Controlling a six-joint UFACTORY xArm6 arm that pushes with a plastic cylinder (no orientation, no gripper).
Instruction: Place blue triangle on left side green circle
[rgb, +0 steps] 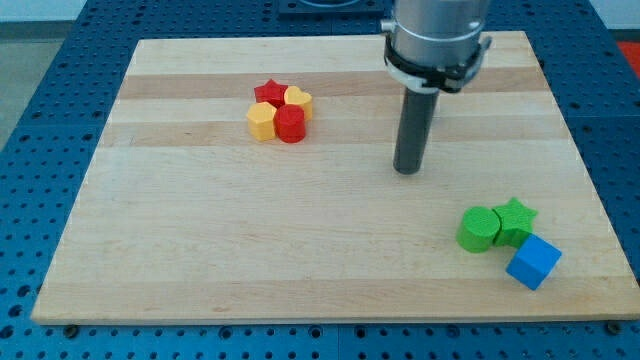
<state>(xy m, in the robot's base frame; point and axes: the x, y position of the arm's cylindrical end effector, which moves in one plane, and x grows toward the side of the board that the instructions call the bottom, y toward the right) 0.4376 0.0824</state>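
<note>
The green circle (477, 229) lies at the view's lower right, touching a green star (515, 219) on its right. My tip (407, 170) rests on the board up and to the left of the green circle, well apart from it. The blue triangle does not show; the rod and arm body stand over the spot near the view's top where it lay in the earlier frames.
A blue cube (533, 262) sits just below the green star. A tight cluster lies at the upper middle-left: red star (266, 93), yellow heart (298, 98), yellow hexagon (262, 122), red cylinder (290, 124). The wooden board (200, 250) rests on a blue perforated table.
</note>
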